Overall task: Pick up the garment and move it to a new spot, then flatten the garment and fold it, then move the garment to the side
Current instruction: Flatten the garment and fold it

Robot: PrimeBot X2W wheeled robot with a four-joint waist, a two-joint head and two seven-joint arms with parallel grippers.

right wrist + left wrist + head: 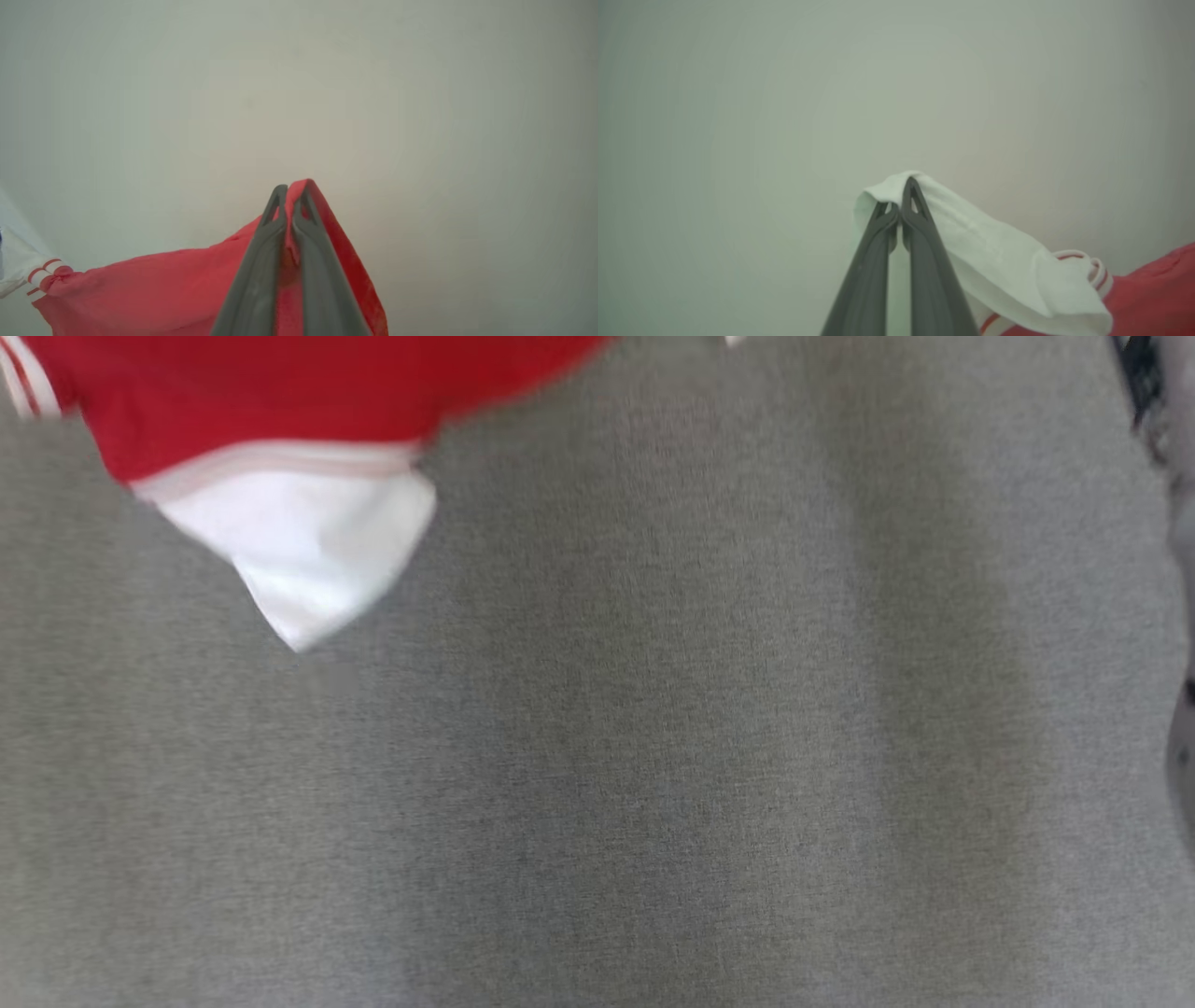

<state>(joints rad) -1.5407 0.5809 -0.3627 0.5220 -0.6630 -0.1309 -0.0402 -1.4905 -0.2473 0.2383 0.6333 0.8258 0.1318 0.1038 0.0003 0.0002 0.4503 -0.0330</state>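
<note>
1. Head view: the soft red-and-white garment is over the far left of the flat grey cloth.
2. Left wrist view: the left gripper pinches its white end.
3. Right wrist view: the right gripper pinches its red edge.

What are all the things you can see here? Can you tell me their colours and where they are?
garment: one, red with a white part and red-and-white striped trim, at the top left of the head view, pinched in both hands
grey cloth surface: one, grey, spread under the garment
blurry thing: one, dark and pale, at the right edge of the head view, too blurred to name
plain background: one, pale, behind the fingers in both wrist views
left hand: one, dark grey fingers, shut on the garment's white part
right hand: one, dark grey fingers, shut on the garment's red part
</note>
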